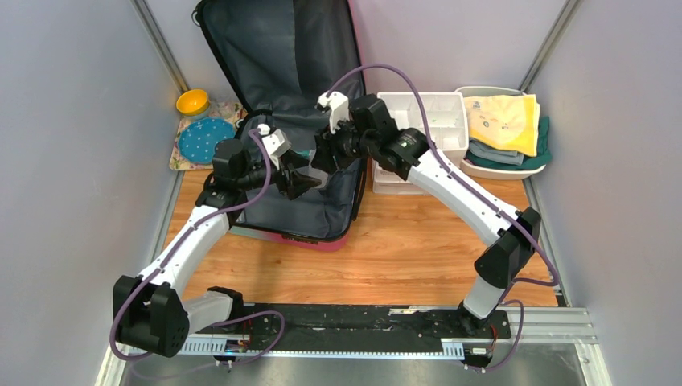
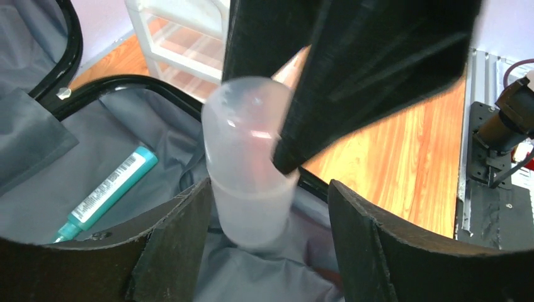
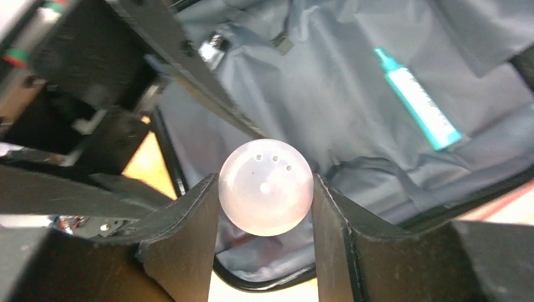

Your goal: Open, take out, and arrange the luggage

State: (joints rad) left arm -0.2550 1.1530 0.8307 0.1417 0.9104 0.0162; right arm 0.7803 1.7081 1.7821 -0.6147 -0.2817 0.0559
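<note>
At the far left of the worktop [image 1: 402, 249] lies one patterned mat [image 1: 183, 163], with one yellow bowl [image 1: 193, 101] and one blue dotted plate [image 1: 200, 141] on it.

Right of them sits the one luggage [image 1: 273, 56], open. Its lid stands against the far wall and its base lies flat on the worktop, grey lining showing in both halves. One teal tube [image 2: 107, 189] lies on the lining of the base.

Two arms meet over the base. The left arm rises from the near left corner and bends right, its wrist level over the near left part of the base. The left hand [image 2: 269, 201] is fairly wide, its fingers either side of one cloudy plastic bottle [image 2: 249, 145]. The left finger [image 2: 170, 251] is right against the bottle and the right one stands clear of it.

The right arm climbs from the near right, folds at the elbow and stretches left to the same spot. The right hand [image 3: 264, 189] grips the bottle, both fingers pressed to its sides, and the bottle's round end faces the wrist camera.

Right of the luggage is one white organiser [image 1: 426, 121]. Beyond it, far right, one white basin [image 1: 499, 170] holds three folded cloths: yellow [image 1: 503, 121] on top, then grey [image 1: 495, 153] and teal [image 1: 545, 133].
</note>
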